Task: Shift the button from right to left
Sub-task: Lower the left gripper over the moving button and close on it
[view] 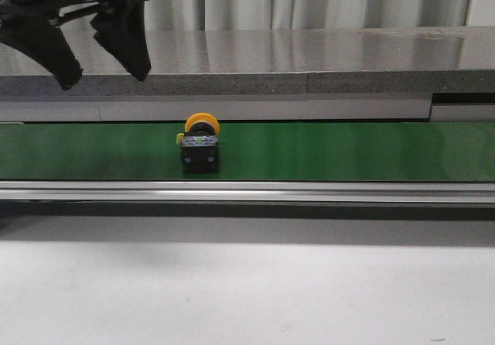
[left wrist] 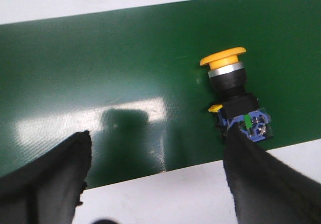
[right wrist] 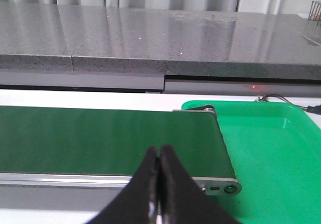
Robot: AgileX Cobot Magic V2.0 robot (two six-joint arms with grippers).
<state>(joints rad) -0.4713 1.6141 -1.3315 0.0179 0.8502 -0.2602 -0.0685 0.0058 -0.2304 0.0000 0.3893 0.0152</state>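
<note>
Front view: left gripper (view: 104, 70) hangs spread above belt (view: 348, 152); button (view: 201, 145) lies untouched.

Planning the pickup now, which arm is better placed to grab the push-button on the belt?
Left. The left gripper hangs open over the green belt with the push-button beside one finger. The right gripper is shut; its view shows no button.

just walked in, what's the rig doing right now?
Nothing is gripped yet. The button sits on the green conveyor belt, yellow cap up in the front view. The left gripper hangs open above the belt, to the button's left and clear of it. The right gripper is shut and empty near the belt's end, beside a green tray.
</note>
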